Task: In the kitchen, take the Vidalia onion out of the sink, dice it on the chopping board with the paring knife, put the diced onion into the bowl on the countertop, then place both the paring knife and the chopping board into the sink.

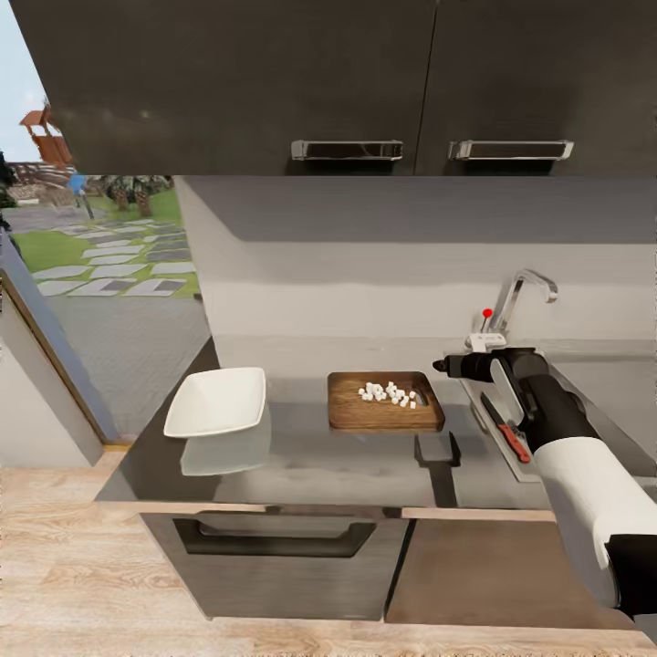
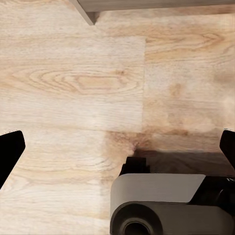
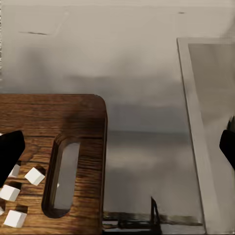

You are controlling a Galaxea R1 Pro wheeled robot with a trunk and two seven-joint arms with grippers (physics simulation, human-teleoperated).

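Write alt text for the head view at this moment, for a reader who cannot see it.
Diced onion lies in small white cubes on the chopping board on the grey countertop, with the empty white bowl to its left. The right gripper hovers beside the board's right end, and the red-handled paring knife lies at the sink edge, below the tap.

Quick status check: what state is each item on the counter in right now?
Diced white onion cubes: piled on the board.
Dark brown wooden chopping board: flat on the countertop.
White square bowl: empty, upright.
Red-handled paring knife: lying at the sink's edge.
Right pincer: open, empty.
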